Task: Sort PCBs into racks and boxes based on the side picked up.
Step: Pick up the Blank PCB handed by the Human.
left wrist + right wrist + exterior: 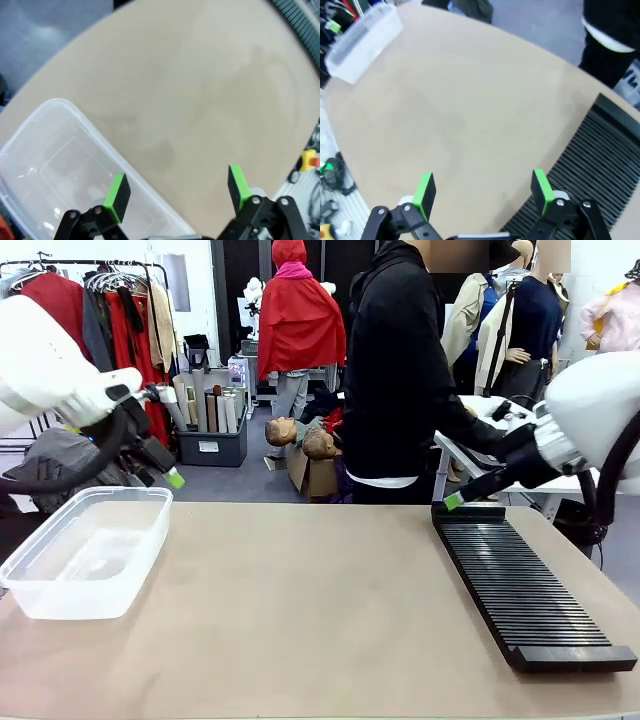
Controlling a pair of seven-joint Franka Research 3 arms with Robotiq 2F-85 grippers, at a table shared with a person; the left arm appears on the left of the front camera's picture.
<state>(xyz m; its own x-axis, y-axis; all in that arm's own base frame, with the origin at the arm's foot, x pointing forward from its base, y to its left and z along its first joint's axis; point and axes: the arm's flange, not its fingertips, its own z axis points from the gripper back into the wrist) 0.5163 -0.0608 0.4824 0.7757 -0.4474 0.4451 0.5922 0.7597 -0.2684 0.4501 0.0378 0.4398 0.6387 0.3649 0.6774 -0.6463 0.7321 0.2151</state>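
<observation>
Tan desk [300,610]: clear tub [85,550] at left, slotted black rack [520,585] at right. Your left jaws, right jaws wide open, empty. Clothes rail [100,278], person [400,370] beyond.

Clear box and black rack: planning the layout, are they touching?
Apart. The front view shows the clear box on the left of the table and the black rack on its right, with a broad bare stretch between them.

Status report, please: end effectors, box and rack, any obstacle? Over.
Left end effector open, empty, at box. Right end effector open, empty, at rack. Box, rack: empty. Person at far side.
</observation>
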